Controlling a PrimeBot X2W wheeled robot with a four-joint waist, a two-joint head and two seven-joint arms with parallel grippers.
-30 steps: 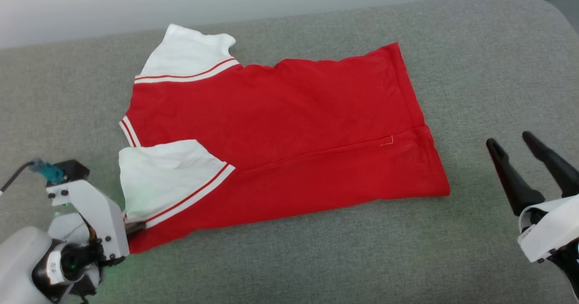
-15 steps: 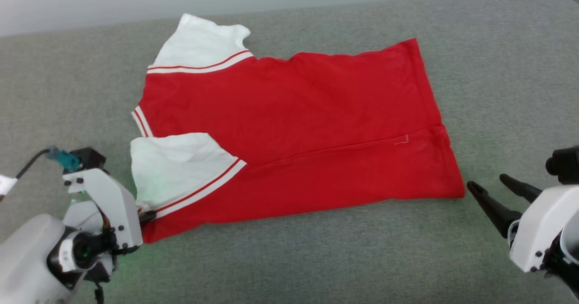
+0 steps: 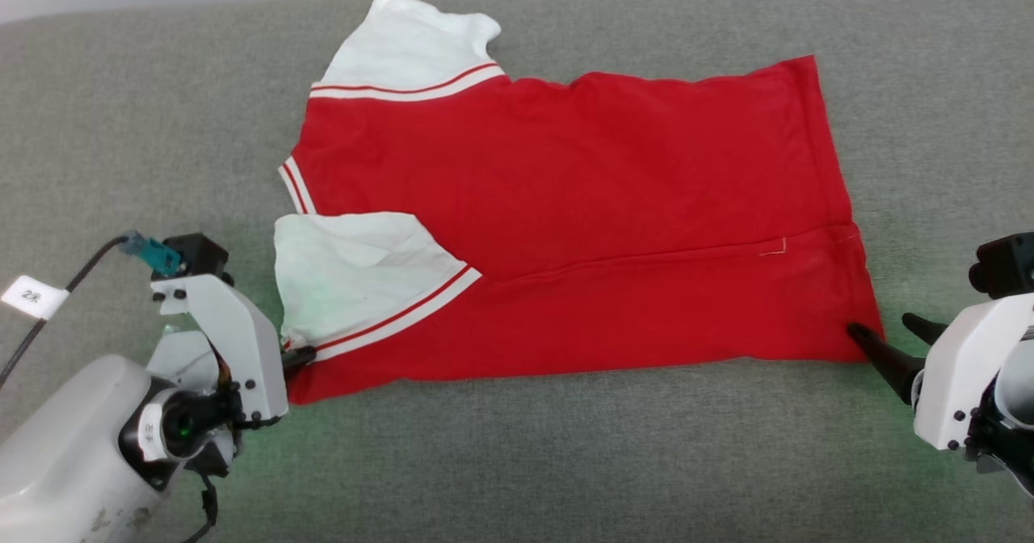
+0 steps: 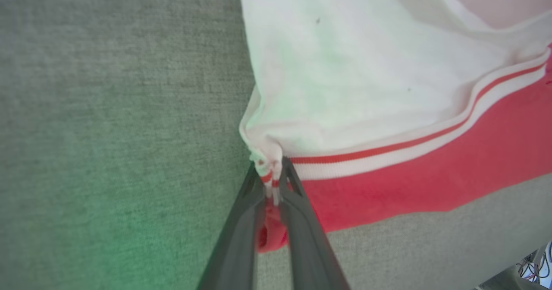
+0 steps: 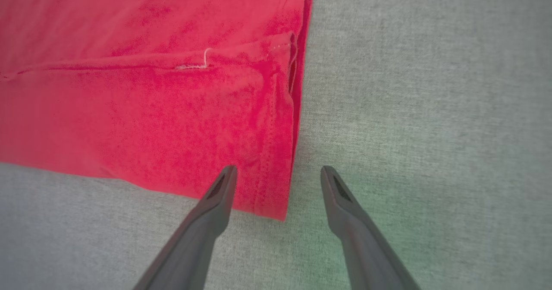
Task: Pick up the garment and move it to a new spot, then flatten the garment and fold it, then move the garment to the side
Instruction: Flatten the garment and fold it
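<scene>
Red garment: laid flat on the grey upholstered surface; a lengthwise fold line is seen along the near side.
Near sleeve: white, folded onto the red body; the striped seam trim is exposed.
Left gripper: fingers are clamped together on the garment's near left corner, at the sleeve seam.
Right gripper: fingers are held apart, straddling the near right hem corner; contact cannot be confirmed.
</scene>
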